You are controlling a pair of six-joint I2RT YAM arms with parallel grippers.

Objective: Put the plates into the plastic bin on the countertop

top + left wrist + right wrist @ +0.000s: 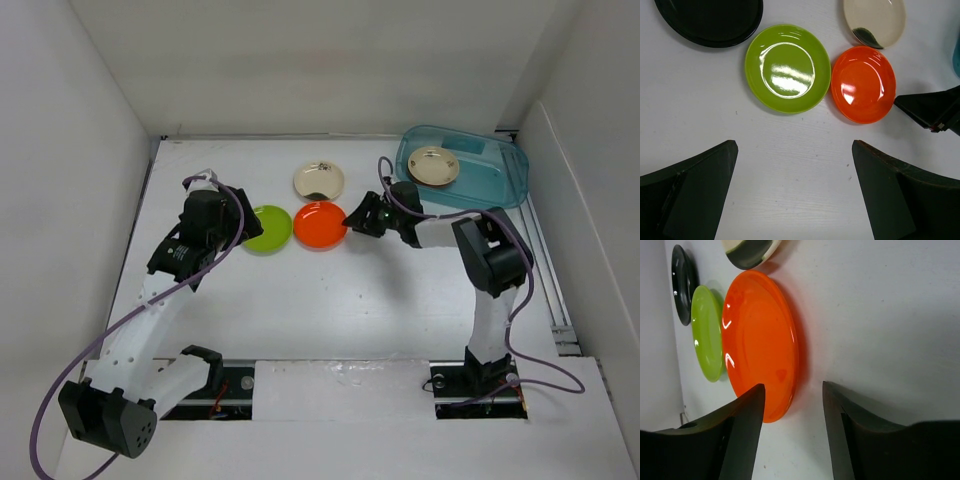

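On the white countertop (300,300) lie a cream plate (318,181), an orange plate (320,225) and a lime green plate (266,229). One more cream plate (433,165) rests inside the teal plastic bin (497,175) at the back right. My right gripper (793,387) stands open astride the orange plate's (760,340) near rim, one finger over the dish and the other on the counter beside it. My left gripper (794,145) hangs wide open and holds nothing, short of the green plate (787,68). A black plate (710,20) shows at the top left of the left wrist view.
White walls close in the counter on the left, back and right. The bin sits in the back right corner. The right gripper's fingers (930,107) show beside the orange plate (863,84) in the left wrist view. Both arm bases stand at the near edge.
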